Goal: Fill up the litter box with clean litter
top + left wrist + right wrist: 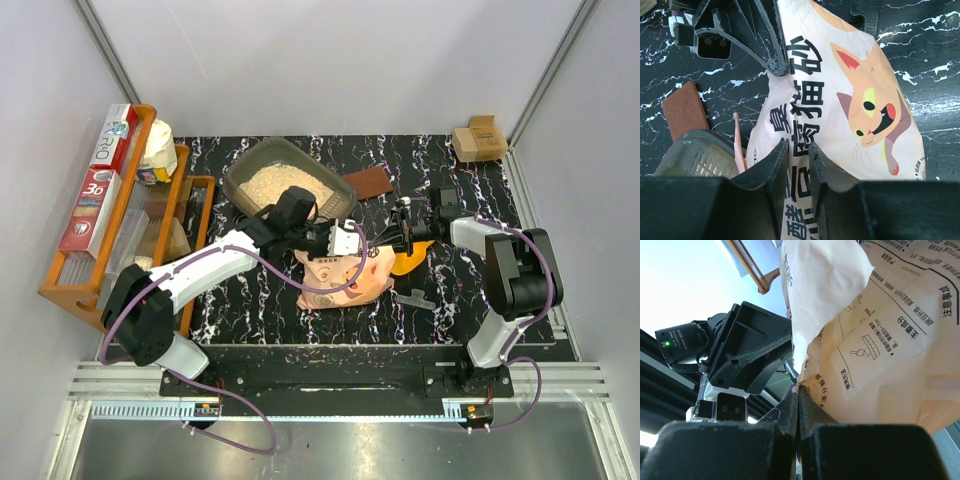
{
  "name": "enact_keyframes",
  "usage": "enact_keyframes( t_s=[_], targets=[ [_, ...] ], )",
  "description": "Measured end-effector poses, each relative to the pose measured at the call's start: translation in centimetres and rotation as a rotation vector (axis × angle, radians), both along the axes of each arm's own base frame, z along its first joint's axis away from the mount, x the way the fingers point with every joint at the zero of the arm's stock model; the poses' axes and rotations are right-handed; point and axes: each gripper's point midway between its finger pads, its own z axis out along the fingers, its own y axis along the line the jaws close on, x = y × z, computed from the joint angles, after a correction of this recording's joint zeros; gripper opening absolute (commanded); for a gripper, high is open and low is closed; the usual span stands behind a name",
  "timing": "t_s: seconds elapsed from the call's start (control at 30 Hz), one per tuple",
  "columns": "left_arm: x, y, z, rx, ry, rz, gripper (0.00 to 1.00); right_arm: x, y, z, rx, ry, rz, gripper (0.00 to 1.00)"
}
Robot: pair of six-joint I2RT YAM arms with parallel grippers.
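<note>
The dark grey litter box (238,172) stands at the back of the table with pale clean litter (280,184) in it. In front of it, a pink bag (345,282) printed with a cat (870,105) hangs between both grippers. My left gripper (350,240) is at the bag's upper edge. Its jaws (797,152) are nearly together with a strip of the bag between them. My right gripper (392,238) is shut on the bag's edge (799,389). A corner of the litter box (695,157) shows in the left wrist view.
An orange wooden rack (60,285) with boxes runs along the left. A yellow scoop (410,264) lies under the right gripper. A brown pad (370,183) lies beside the litter box, a cardboard box (478,140) at the back right, and a small grey part (415,298) in front.
</note>
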Motion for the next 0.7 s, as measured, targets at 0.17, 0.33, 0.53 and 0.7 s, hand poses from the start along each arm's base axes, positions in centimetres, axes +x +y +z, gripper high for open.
enact_keyframes(
  t_s=[0.17,0.33,0.53,0.7],
  targets=[
    [0.2,0.1,0.1,-0.007,0.014,0.023,0.06,0.1,-0.2,0.0,0.001,0.002,-0.004,0.0],
    [0.1,0.1,0.1,-0.012,0.047,0.047,0.0,0.2,-0.7,0.0,0.006,-0.017,-0.013,0.19],
    [-0.4,0.4,0.5,-0.029,0.096,0.081,0.0,5.1,-5.0,1.1,-0.121,-0.288,-0.143,0.38],
    [-1.0,0.5,0.9,-0.043,0.143,0.103,0.0,8.2,-7.7,5.0,-0.336,-0.905,-0.101,0.53]
  ],
)
